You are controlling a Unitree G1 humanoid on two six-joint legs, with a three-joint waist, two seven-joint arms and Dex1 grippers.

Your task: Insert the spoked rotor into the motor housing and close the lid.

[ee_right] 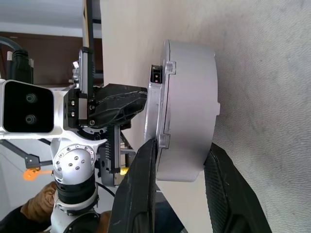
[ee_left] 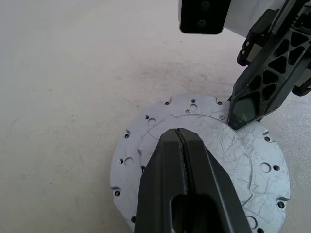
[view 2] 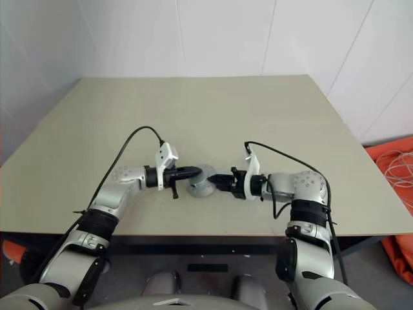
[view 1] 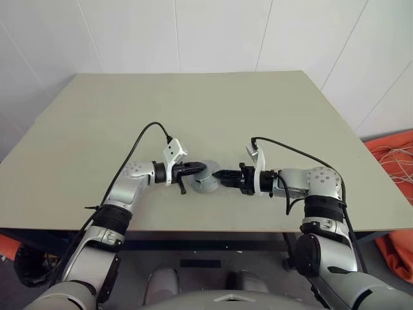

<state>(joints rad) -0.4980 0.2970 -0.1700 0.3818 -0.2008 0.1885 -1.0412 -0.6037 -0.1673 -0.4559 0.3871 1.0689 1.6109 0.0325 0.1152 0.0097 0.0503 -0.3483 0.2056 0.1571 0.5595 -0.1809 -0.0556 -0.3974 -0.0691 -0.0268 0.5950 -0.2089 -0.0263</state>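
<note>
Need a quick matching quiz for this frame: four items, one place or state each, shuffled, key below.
1. left hand
2. right hand
3. lid
4. table

A. sits on the housing
B. shut, tips on the lid's flat top
C. beige, carries the housing
D. reaches the housing's side from the robot's right

Pairs: 1-B, 2-D, 3-A, 4-C
</note>
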